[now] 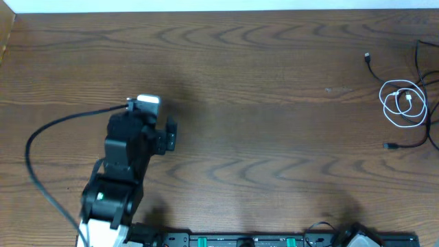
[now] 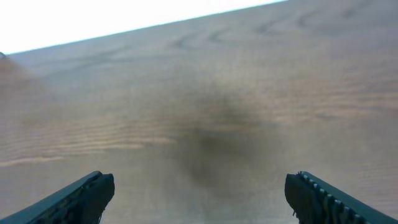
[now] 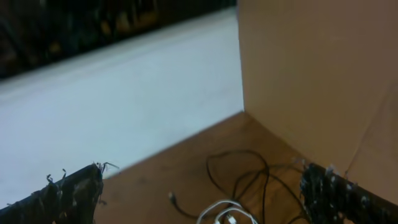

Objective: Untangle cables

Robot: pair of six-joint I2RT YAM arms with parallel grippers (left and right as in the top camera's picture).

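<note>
**Item 1.** Brown wood-grain bench (image 1: 260,62), long and flat.

**Item 2.** Tan upright panel (image 3: 311,74), standing at a bench corner just behind the cables.

**Item 3.** My left gripper (image 2: 199,196), over the bench's left half. The black fingers are spread wide, released, holding nothing.

**Item 4.** My right gripper (image 3: 202,186), fingers likewise spread and empty. It faces the cables without touching them.

**Item 5.** Thin black cables (image 1: 389,145), in loose loops along the bench's right edge, small plug ends pointing inward.

**Item 6.** Thin white cable (image 1: 403,103), coiled in a ring among the black ones.
</note>
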